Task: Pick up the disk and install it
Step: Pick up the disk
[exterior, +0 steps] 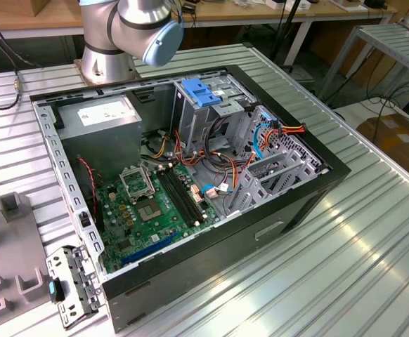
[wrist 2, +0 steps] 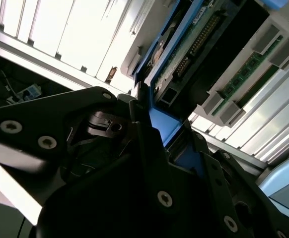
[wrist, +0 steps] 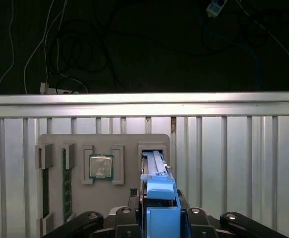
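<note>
In the exterior view, a ribbed aluminium worktop point(exterior: 373, 232) carries an open black computer case point(exterior: 211, 263). The silver and blue robot arm point(exterior: 131, 28) stands at twelve o'clock. Inside the case, a green motherboard point(exterior: 145, 210) lies toward seven o'clock, a grey power supply box point(exterior: 102, 123) sits at ten o'clock, and a pale blue slotted plastic bracket point(exterior: 201, 91) sits at one o'clock.

In the first wrist view, the black claw point(wrist: 159, 215) straddles the flat dark disk with bright blue plastic side rails point(wrist: 156, 168). The disk stands on edge in a slot of a grey moulded parts tray point(wrist: 119, 141), near a square processor chip point(wrist: 101, 166) and a green memory stick point(wrist: 64, 183). The claw appears clamped narrow on the blue rail.

In the second wrist view, the rail runs between the claw's point(wrist 2: 167, 131) black fingers, and the disk's point(wrist 2: 194, 44) circuit board shows just beyond them.
</note>
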Robot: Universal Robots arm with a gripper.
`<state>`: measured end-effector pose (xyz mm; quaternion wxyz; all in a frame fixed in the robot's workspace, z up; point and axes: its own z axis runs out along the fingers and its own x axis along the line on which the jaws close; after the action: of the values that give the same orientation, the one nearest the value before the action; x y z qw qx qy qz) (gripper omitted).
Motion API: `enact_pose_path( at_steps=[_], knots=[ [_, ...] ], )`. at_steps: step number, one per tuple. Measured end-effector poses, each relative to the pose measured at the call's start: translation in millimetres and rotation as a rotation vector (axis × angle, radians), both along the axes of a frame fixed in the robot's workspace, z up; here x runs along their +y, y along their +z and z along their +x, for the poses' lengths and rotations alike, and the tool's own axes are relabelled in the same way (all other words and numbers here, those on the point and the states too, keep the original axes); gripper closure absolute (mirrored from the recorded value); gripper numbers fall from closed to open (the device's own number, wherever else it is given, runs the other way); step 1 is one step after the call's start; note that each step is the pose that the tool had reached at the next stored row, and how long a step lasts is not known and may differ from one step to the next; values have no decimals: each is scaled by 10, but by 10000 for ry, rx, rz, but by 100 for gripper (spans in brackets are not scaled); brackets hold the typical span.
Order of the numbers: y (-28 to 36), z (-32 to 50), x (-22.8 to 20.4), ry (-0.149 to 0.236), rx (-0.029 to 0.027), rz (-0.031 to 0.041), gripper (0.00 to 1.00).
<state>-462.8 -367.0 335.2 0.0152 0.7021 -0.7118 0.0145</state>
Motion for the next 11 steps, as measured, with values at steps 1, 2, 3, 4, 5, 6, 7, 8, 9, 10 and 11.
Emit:
enact_pose_path(
  at_steps=[1,2,3,4,5,6,7,8,9,10,11],
  knots=[
    [16,0,1,0,1,-13,63],
    [34,0,2,0,0,-26,63],
    [66,1,3,0,0,-53,63],
    [86,1,4,0,0,-70,63],
    [102,1,4,0,-1,-84,63],
    [129,1,5,-1,-1,-108,63],
    [146,1,6,0,0,-124,63],
    [163,1,6,0,0,-140,63],
    [180,1,7,0,0,-156,63],
    [208,2,8,0,0,-181,63],
    [222,2,8,0,1,-194,63]
  ],
)
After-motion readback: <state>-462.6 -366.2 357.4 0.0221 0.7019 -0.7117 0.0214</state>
